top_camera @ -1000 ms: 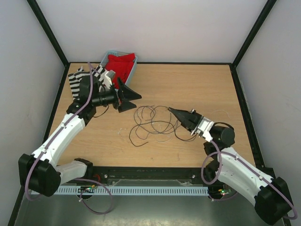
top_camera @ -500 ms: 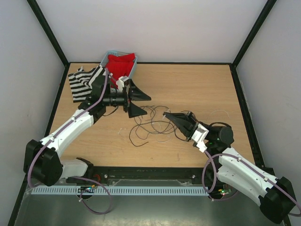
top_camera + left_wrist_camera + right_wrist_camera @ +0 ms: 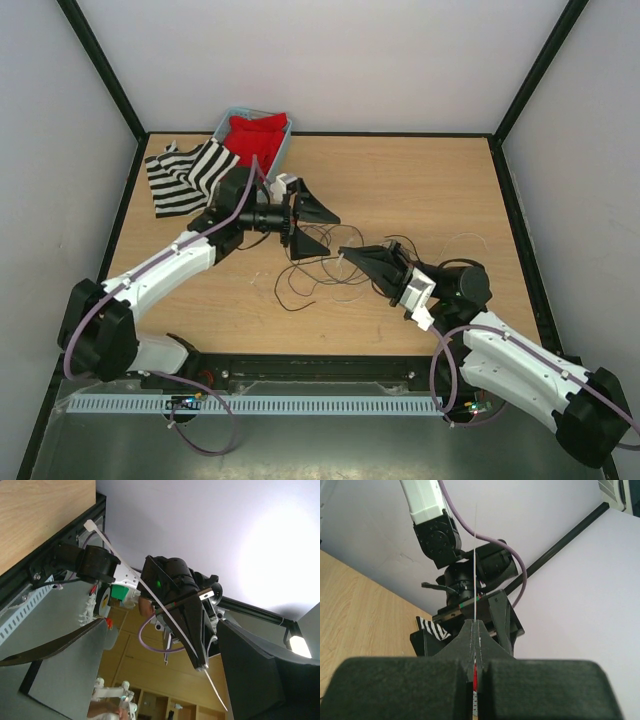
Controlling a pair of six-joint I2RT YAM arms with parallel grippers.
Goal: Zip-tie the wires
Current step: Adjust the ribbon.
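The right gripper (image 3: 349, 256) was pinched shut on the zip tie (image 3: 475, 555), which ran up and down across the front of the left gripper (image 3: 333, 232), whose jaws stood wide open and empty. The wires (image 3: 318, 268) lay loose on the table (image 3: 430, 180), just at six o'clock of both grippers, with the tie not yet around them. The thin strip could flex aside as the left jaws closed, so they might miss it or snag a wire loop.
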